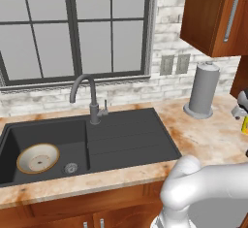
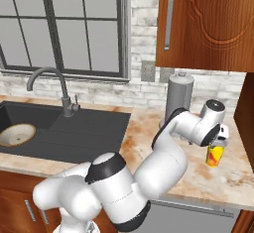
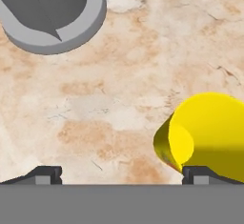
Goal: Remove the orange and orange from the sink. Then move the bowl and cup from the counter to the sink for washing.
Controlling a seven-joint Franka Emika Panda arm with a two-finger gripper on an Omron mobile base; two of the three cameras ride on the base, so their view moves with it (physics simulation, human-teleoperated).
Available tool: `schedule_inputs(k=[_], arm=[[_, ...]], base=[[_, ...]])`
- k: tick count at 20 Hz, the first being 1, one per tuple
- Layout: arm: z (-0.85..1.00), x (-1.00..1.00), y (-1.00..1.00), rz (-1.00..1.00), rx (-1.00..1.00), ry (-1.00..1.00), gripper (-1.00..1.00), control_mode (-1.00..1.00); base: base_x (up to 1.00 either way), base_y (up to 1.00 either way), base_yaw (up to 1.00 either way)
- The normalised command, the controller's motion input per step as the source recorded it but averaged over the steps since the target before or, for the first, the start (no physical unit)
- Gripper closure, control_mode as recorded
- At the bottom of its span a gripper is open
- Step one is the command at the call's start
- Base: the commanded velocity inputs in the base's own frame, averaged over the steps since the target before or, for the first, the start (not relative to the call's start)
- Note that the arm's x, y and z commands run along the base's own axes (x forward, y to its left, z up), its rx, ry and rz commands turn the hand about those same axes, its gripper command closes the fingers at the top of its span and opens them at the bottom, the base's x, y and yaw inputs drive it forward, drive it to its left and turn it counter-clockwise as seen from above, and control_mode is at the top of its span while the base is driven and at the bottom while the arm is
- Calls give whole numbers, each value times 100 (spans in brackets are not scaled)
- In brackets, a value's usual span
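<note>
Bowl (image 1: 38,157) already resting in the basin of the sink (image 1: 126,135), beside the round drain (image 1: 71,168), hence one transfer judged complete; no oranges visible in the basin. Arm stretched to the right across the counter (image 2: 149,128), past the paper-towel holder (image 2: 178,95), to reach the remaining item. Gripper (image 3: 121,173) poised above the yellow cup (image 2: 215,155), fingers spread wide and empty, ready to straddle it. In the hand view, cup (image 3: 209,132) off-centre, overlapping the one fingertip (image 3: 202,173) rather than lying between the two; sideways correction probably needed before closing. Holder base (image 3: 52,13) nearby, a likely obstacle during lift-off.
</note>
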Motion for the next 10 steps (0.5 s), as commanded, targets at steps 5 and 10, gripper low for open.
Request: schedule_inputs(k=[5,10], arm=[[-3,14,-10,0,0,0,-100,-100],[-9,14,-6,0,0,0,-100,-100]], base=[[0,0,0],[0,0,0]])
